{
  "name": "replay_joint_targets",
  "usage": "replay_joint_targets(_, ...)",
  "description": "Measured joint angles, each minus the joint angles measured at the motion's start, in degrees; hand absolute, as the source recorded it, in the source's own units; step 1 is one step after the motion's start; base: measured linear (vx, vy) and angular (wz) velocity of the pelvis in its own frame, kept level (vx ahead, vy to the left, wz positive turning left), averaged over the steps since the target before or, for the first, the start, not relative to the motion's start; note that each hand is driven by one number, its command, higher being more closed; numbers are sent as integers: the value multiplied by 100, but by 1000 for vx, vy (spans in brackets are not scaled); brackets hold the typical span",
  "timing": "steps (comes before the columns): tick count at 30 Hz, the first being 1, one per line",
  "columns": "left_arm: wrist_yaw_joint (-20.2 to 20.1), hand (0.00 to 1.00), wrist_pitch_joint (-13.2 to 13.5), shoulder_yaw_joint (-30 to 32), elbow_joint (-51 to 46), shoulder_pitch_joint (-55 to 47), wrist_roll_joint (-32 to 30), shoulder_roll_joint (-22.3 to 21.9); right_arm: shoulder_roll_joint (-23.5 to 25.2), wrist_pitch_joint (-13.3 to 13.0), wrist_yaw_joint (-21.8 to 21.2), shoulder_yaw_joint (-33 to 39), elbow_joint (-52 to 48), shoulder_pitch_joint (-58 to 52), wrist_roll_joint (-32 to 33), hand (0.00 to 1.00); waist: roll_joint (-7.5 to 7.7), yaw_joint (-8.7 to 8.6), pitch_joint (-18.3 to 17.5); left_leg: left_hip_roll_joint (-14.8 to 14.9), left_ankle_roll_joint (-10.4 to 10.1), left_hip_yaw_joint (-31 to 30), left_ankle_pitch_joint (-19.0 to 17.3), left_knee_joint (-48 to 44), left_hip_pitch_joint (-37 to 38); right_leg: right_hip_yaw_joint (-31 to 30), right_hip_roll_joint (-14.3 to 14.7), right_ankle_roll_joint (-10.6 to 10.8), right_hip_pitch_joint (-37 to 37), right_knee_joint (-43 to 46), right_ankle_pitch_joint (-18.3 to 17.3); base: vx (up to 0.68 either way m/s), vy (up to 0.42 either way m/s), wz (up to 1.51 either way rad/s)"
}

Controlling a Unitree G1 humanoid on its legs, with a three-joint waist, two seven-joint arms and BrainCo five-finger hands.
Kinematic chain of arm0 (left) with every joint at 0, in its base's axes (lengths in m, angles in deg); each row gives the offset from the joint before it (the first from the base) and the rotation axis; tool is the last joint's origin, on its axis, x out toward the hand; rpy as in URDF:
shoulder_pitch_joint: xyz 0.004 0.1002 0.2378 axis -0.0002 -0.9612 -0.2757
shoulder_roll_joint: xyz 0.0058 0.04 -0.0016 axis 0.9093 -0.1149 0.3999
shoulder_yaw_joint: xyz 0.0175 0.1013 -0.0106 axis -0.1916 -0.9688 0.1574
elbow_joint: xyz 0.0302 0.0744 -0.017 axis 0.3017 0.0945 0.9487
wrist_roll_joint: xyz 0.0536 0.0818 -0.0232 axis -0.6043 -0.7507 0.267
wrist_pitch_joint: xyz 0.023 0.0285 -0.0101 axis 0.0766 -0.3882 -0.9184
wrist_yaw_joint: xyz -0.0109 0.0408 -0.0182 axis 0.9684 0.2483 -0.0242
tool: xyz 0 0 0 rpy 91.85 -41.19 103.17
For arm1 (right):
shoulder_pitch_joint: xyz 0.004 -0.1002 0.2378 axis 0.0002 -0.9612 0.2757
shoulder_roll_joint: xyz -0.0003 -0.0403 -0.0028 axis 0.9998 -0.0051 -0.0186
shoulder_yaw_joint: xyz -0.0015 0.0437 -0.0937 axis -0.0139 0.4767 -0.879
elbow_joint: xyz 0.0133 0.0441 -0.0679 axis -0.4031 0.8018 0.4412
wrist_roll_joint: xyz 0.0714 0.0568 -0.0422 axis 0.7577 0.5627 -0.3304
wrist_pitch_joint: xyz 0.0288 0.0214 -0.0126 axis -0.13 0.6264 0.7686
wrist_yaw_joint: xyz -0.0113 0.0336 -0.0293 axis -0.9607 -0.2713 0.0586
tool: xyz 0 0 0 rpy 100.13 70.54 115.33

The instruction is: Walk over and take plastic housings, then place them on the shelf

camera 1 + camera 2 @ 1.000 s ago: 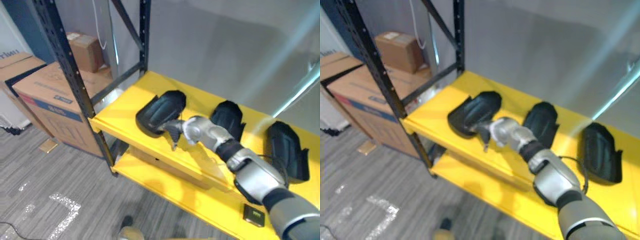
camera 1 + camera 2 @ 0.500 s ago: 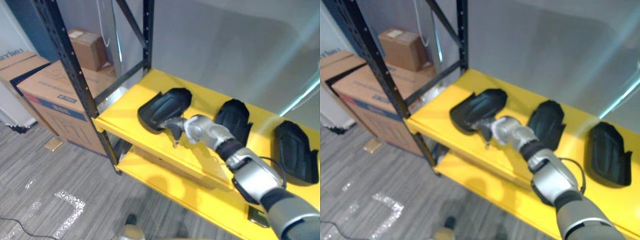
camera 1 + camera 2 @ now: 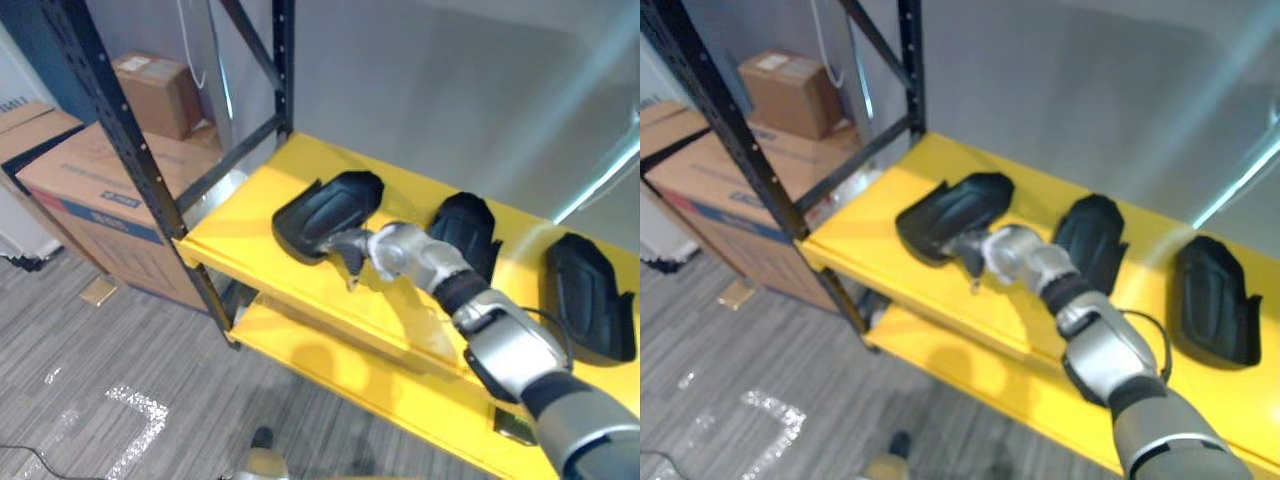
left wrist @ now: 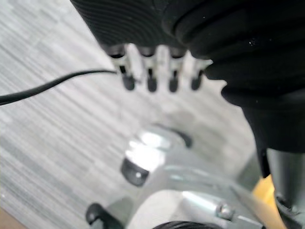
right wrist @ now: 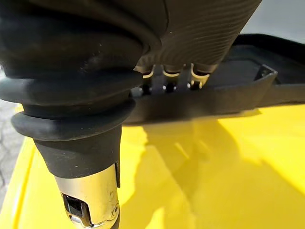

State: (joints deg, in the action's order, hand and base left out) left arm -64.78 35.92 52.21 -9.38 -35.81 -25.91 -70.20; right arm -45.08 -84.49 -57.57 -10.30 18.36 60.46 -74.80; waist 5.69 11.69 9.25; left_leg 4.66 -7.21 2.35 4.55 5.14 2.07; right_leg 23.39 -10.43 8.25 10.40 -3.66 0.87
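The left plastic housing is seen turned slightly clockwise since earlier. Nearest, the left hand is hung over the floor, fingers relaxed. On the yellow shelf, the right hand is still rested with straight fingers against the near edge of the left plastic housing; the middle housing and right housing are laid rightward.

A large cardboard box stands at nine o'clock, a smaller box behind it at eleven; a tan scrap, perhaps cardboard, lies on the grey floor at eight
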Motion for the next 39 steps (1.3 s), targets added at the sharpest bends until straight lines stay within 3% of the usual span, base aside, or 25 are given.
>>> replay_joint_targets(10, 2, 0, 6, 1, -6, -1, 0, 13, -180, -256, -247, -1, -199, 32, -19, 0, 90, -9, 68, -57, 48, 80, -31, 1, 22, -58, -65, 24, -22, 1, 13, -8, 2, -2)
replay_joint_targets(16, 8, 0, 12, -12, -6, -2, -1, 14, -494, -585, -709, -70, -406, 243, -66, 0, 103, -13, 60, 3, 48, 115, -24, -1, -13, -131, -16, 23, -96, 32, 29, 1, -7, -2)
replay_joint_targets(23, 4, 0, 17, -110, 7, -21, -114, 83, -796, -456, -738, -86, -828, 277, -98, 0, 125, -106, 34, 179, -18, 158, 20, -2, -19, -226, 135, -94, -220, 179, -18, -38, -37, -7)
replay_joint_targets(31, -60, 0, 5, -244, 32, -25, -690, 226, -857, -330, -734, -86, -1361, 60, -85, 0, 126, -239, 7, 326, -57, 388, 66, -38, 90, -505, 215, -192, -433, 519, -74, -56, -25, -17)
replay_joint_targets(34, -56, 0, 3, -242, 32, -23, -620, 229, -885, -343, -364, -86, -1673, -9, -33, 0, 123, -292, 9, 348, -26, 391, 58, -37, 111, -509, 220, -217, -447, 586, -97, -56, -12, -3)
replay_joint_targets(39, -55, 0, 20, -234, 31, -32, -621, 226, -1001, -297, 739, -18, -2305, -80, 126, 0, 115, -291, 12, 378, -21, 385, 60, -36, 111, -499, 242, -257, -453, 602, -152, -18, -9, 0)
